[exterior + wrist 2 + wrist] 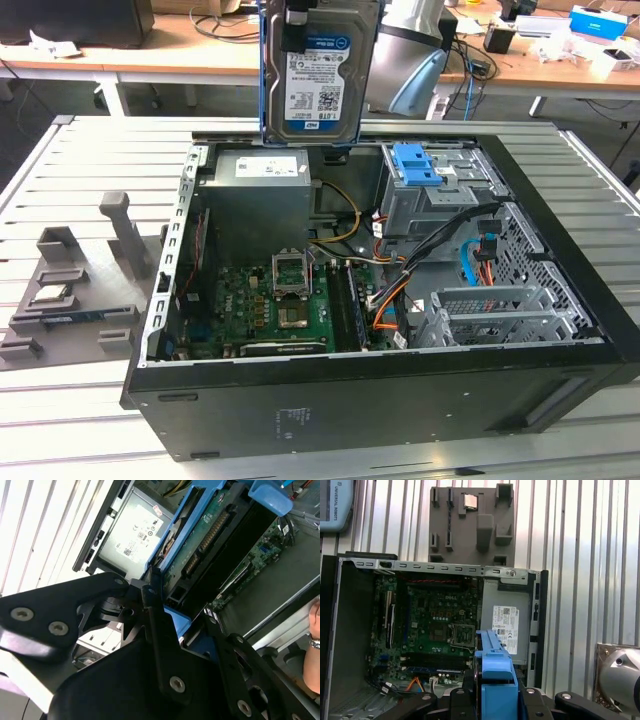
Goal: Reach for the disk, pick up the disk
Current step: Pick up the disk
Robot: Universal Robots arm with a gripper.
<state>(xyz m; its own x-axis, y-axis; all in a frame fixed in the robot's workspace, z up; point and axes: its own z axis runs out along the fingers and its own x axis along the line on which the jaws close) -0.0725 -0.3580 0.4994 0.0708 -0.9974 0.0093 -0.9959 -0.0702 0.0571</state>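
1 grip is all that holds the disk [318, 80] in the air. The gripper [496, 696] has its jaws closed narrow on the blue bracket end. In the exterior view the disk hangs upright above the far rim of the open case [560, 330], near the power supply [262, 190].

A slip looks to me like the main risk. Smooth plastic and a long body below the pads could let it drop onto the motherboard [270, 300], or tilt and catch the rim.

The exterior view cuts off the disk's top, and in both wrist views the linkage hides the pad contact. A hand [315, 625] sits cut off at 1 edge of the second wrist view.
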